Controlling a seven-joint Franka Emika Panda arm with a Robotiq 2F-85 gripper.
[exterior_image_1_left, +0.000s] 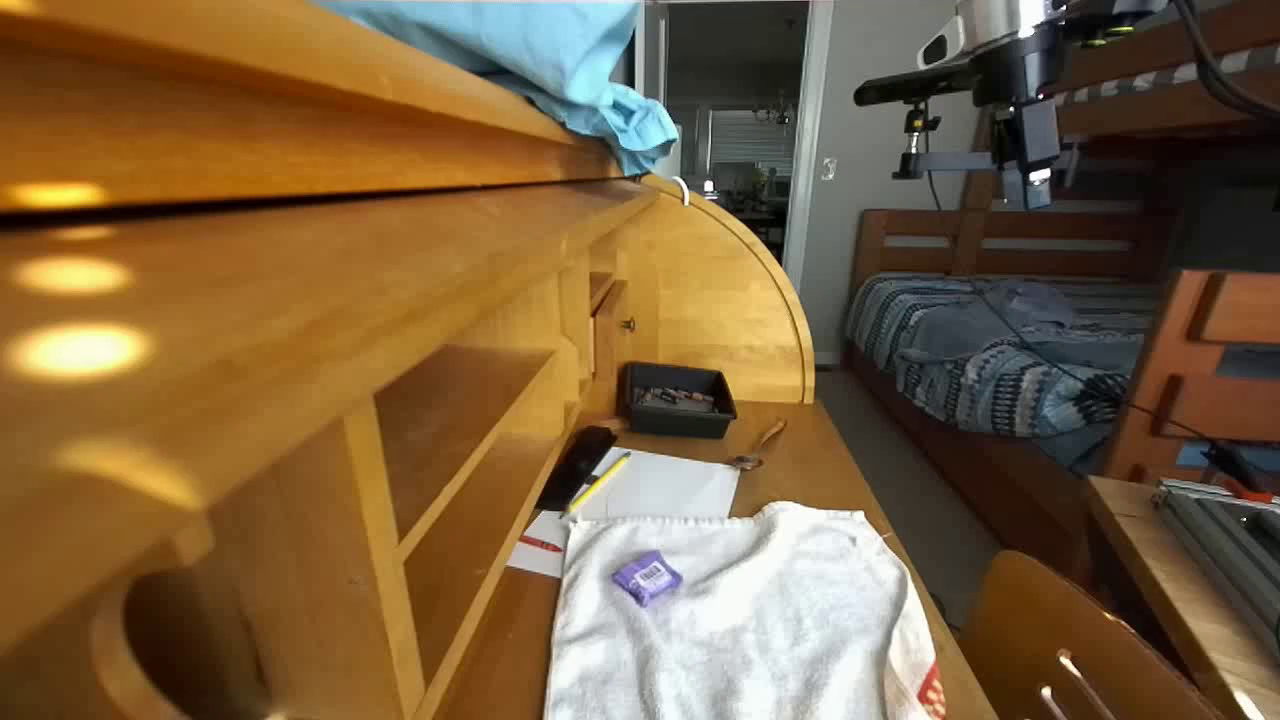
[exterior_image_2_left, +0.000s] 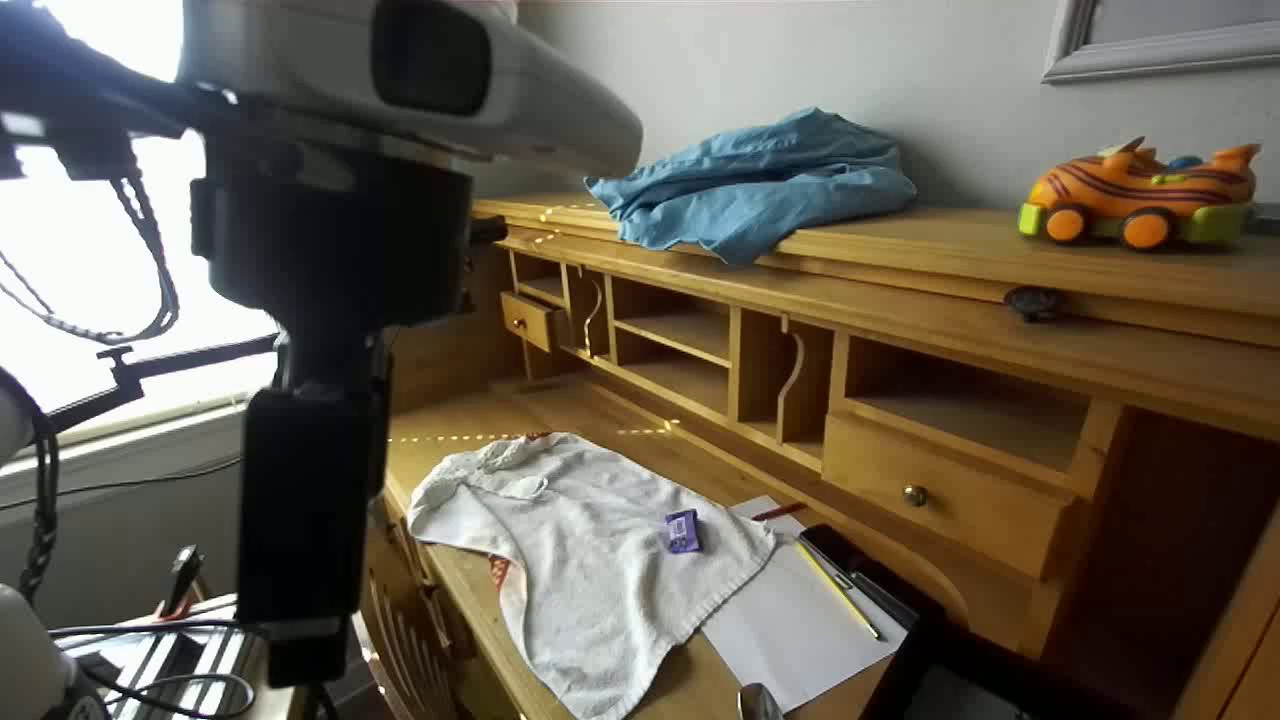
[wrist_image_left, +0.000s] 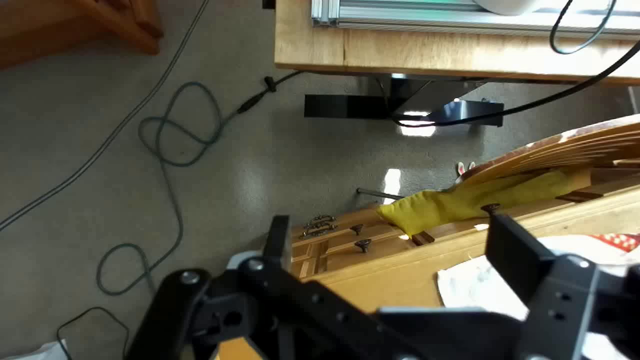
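My hand (wrist_image_left: 392, 250) hung high, jaws spread wide, nothing between them. Below, white towel (exterior_image_1_left: 760, 635) lay at front edge of surface (exterior_image_1_left: 820, 480); purple packet (exterior_image_1_left: 648, 577) rested on towel, toward back edge. Past towel, white paper (exterior_image_1_left: 690, 487) carried yellow pencil (exterior_image_1_left: 597, 485); black tray (exterior_image_1_left: 680, 422) stood near back corner.

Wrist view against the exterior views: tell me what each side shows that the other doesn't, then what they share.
Only the wrist view shows the yellow fabric beside the desk and the black table foot.

Only the exterior views show the purple packet lying on the white towel, the yellow pencil, the white paper and the blue cloth draped on the desk's top.

They share the gripper, seen open in the wrist view, the metal rails, the desk, and the towel, partly hidden in the wrist view.
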